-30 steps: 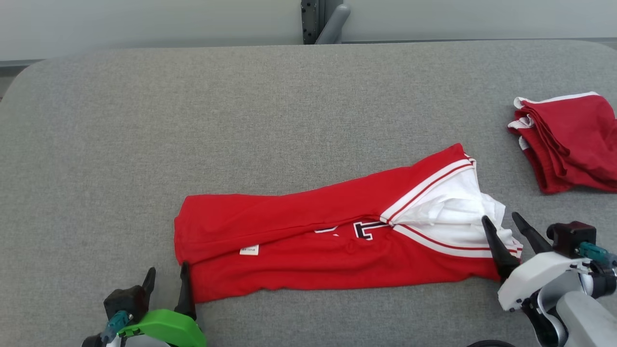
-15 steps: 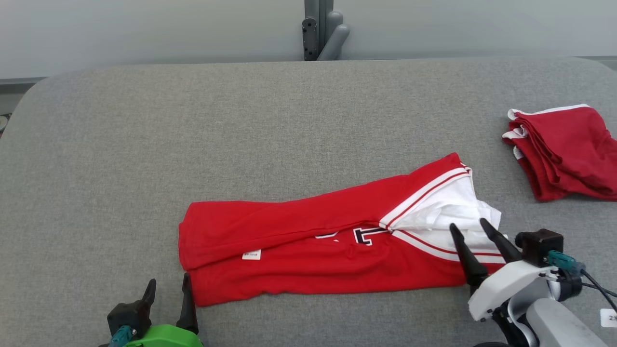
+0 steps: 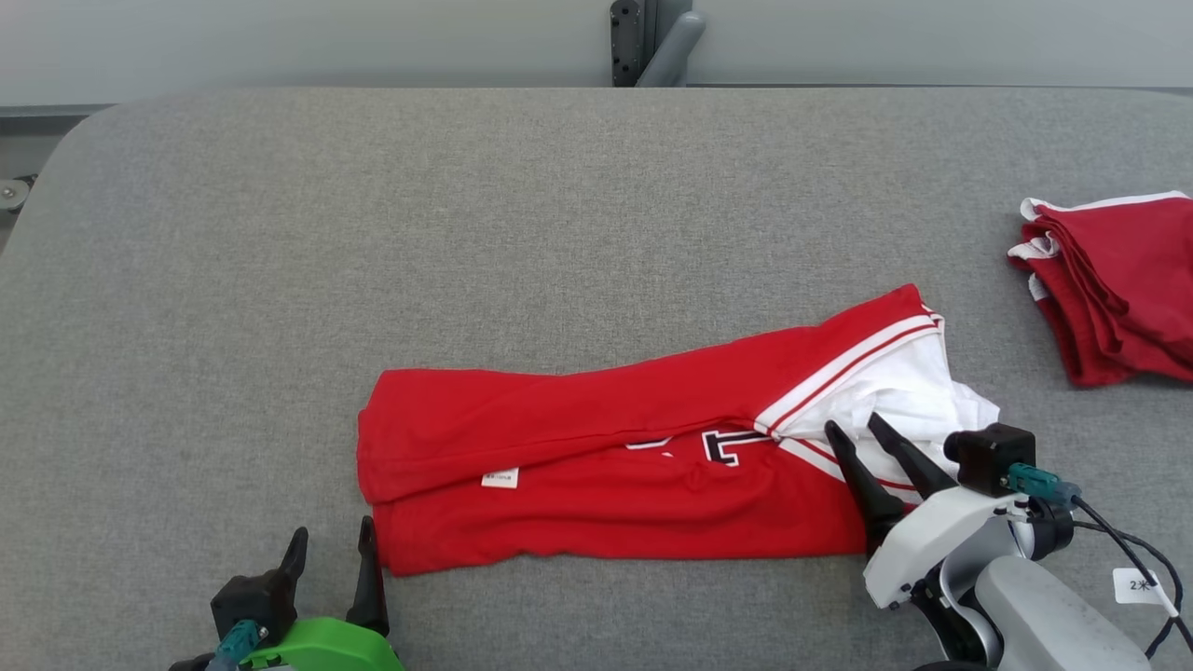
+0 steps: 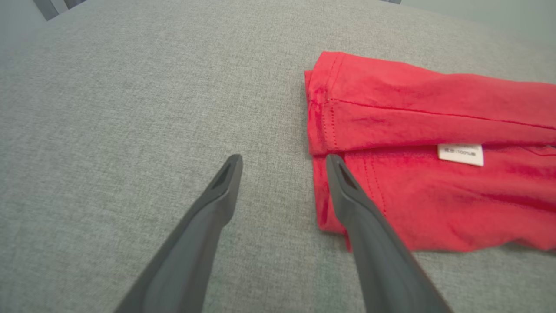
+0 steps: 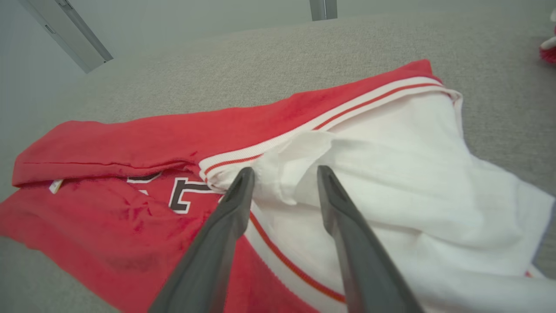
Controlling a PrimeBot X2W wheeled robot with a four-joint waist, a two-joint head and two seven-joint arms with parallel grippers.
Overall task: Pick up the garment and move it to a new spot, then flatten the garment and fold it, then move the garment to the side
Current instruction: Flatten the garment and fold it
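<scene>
The garment (image 3: 606,466) is a red jersey with white striped trim and a white sleeve, folded into a long band on the grey table (image 3: 373,233). My left gripper (image 3: 333,529) is open at the band's near left corner. In the left wrist view the left gripper (image 4: 282,158) has one finger over the red hem (image 4: 323,130) and the other over bare table. My right gripper (image 3: 852,422) is over the white sleeve end. In the right wrist view the right gripper (image 5: 285,170) has its fingers apart, with a raised white fold (image 5: 295,152) between the tips.
A second pile of folded red cloth (image 3: 1118,280) lies at the table's right edge, its corner also seen in the right wrist view (image 5: 548,48). A grey post (image 3: 643,42) stands behind the far edge. The table's left corner is rounded.
The head camera has shifted. My right gripper has moved left onto the white sleeve and its fingers have drawn closer together. The left gripper has stayed at the near left corner.
</scene>
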